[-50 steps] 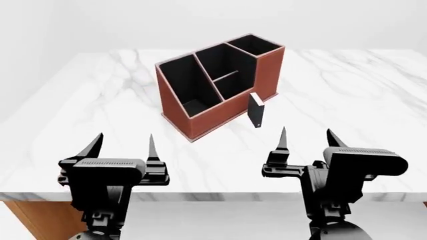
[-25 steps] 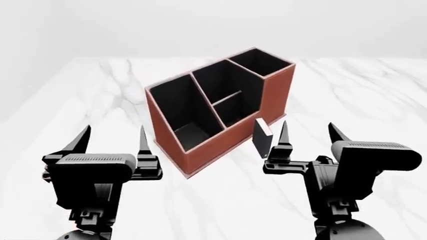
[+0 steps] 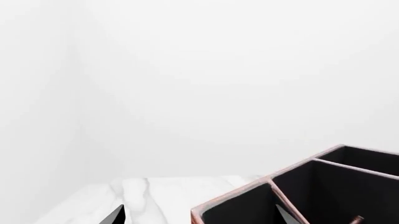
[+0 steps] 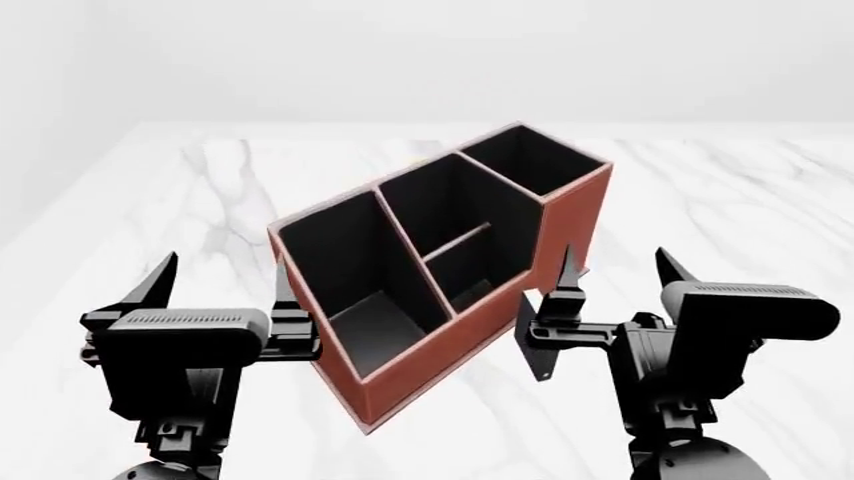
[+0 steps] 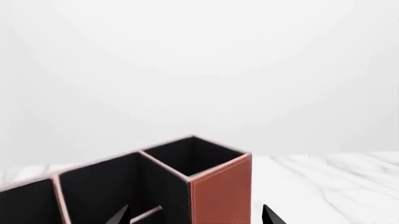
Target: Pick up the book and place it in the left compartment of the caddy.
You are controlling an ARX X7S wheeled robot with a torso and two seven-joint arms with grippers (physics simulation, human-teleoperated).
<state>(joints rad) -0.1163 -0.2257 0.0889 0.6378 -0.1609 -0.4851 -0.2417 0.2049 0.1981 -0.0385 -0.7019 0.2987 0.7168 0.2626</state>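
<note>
The reddish-brown caddy (image 4: 574,225) stands at an angle on the marble table. Its wide left compartment (image 4: 354,275) with the slanted rim is nearest my left gripper. The black book is almost hidden behind my right gripper (image 4: 614,262); only a dark sliver (image 4: 542,368) shows by the caddy's front wall. Both grippers are open and empty. My left gripper (image 4: 224,275) hovers just left of the caddy's left corner. The left wrist view shows the caddy (image 3: 299,186) between its fingertips (image 3: 118,213). The right wrist view shows the tall end bay (image 5: 221,186); the book is not visible there.
The white marble table (image 4: 160,200) stretches around the caddy on all sides, with a plain white wall behind it. Nothing else stands on it in these views.
The head view has moved in closer, so the caddy looks larger and lower in frame. The book is now behind my right gripper. Both grippers stay open.
</note>
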